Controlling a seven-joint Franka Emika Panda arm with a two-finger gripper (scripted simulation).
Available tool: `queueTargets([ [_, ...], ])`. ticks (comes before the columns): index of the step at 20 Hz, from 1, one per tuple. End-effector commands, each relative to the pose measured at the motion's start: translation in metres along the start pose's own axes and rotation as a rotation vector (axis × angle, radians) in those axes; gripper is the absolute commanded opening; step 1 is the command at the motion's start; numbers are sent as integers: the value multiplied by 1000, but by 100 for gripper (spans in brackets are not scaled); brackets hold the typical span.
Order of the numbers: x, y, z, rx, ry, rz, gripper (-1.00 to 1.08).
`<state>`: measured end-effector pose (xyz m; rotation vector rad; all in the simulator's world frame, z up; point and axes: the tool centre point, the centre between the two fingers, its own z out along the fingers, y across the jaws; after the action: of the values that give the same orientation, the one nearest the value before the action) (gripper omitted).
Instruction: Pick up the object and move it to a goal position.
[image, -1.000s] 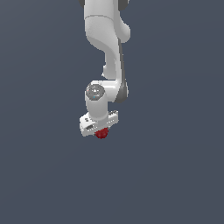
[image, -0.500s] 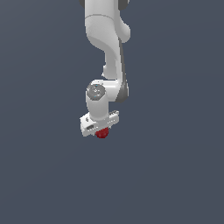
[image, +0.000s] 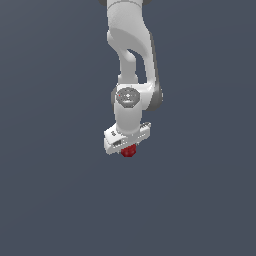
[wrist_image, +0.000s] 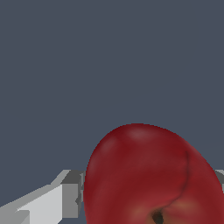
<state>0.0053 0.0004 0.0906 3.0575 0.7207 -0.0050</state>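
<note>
Gripper (image: 129, 148) of the single white arm (image: 131, 45), pointing downward and closed on the object (image: 129, 150), a small dark-red ball held between its fingers directly beneath the white hand. The ball is clear of any surface in the exterior view, suspended against a plain grey-blue background; this placement fits the carry phase of the task, judged to follow a completed pick. No goal marker is visible in either view, so the distance left cannot be told. In the wrist view, the object (wrist_image: 153, 175) fills the lower part of the frame: glossy, deep red, rounded, with 1 curved crease and a dark pit, and 2 pale fingers (wrist_image: 65, 194) beside it.
</note>
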Motion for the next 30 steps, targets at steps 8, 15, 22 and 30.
queueTargets([
  [8,64,-71,-69,-1,3,-1,-100],
  [15,110,-121,-116,-1,3,-1,-100],
  [22,139,-149,-144,-1,3,-1,-100],
  [30,153,-161,-156,0,3,-1,-100],
])
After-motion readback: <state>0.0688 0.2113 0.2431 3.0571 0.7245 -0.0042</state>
